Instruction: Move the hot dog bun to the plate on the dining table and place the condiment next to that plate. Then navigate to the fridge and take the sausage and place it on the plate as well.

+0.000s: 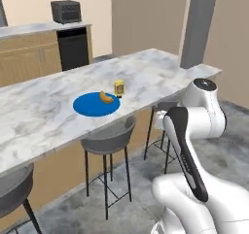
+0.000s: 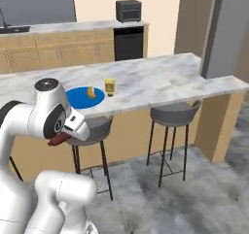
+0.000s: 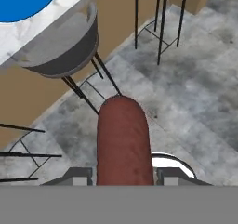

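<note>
My gripper [image 3: 123, 177] is shut on the sausage [image 3: 123, 141], a reddish-brown cylinder sticking out ahead of the fingers, above the floor in front of the dining table [image 1: 155, 70]. From the right base view the gripper [image 2: 64, 137] hangs low beside the arm with the sausage [image 2: 57, 140] in it. The blue plate [image 1: 90, 108] [image 2: 78, 101] [image 3: 21, 2] lies on the marble top near the stool side. On its rim area rests the hot dog bun [image 1: 105, 97] [image 2: 91, 92]. The yellow condiment [image 1: 119, 88] [image 2: 110, 86] stands upright just beside the plate. A tall grey slab [image 2: 226, 29] stands past the table's end; I cannot tell if it is the fridge.
Grey stools [image 1: 109, 138] [image 2: 174, 114] [image 3: 62, 56] stand along the table's near side, between me and the plate. Wooden cabinets [image 2: 53, 53] with a dark oven [image 2: 129, 42] line the back wall. The grey floor [image 3: 195, 88] lies open to the right.
</note>
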Available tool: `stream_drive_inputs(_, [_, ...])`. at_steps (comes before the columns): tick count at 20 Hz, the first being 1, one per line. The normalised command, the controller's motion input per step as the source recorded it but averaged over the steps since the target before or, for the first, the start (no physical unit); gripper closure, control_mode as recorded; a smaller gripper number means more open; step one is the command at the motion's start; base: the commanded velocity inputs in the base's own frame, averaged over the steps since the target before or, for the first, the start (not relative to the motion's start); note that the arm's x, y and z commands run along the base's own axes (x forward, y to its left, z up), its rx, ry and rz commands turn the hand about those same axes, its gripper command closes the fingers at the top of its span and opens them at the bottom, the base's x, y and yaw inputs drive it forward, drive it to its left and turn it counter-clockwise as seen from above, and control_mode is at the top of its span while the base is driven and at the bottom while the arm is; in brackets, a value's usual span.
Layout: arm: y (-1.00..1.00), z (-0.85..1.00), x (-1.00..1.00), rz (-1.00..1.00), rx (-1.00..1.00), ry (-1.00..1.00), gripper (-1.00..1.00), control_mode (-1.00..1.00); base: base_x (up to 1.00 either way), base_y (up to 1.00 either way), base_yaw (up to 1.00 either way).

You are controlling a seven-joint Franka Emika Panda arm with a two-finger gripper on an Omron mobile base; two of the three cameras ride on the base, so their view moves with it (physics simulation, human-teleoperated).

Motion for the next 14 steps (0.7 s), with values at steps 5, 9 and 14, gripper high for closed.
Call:
stream_drive_inputs(5, [0.0, 0.0, 0.0, 0.0, 0.0, 0.0, 1.0, 1.0, 0.65, -0.23, 0.78])
stream_drive_inputs(9, [0.0, 0.0, 0.0, 0.0, 0.0, 0.0, 1.0, 1.0, 0.68, -0.37, 0.7])
stream_drive_inputs(14, [0.0, 0.0, 0.0, 0.0, 0.0, 0.0, 1.0, 1.0, 0.74, -0.65, 0.47])
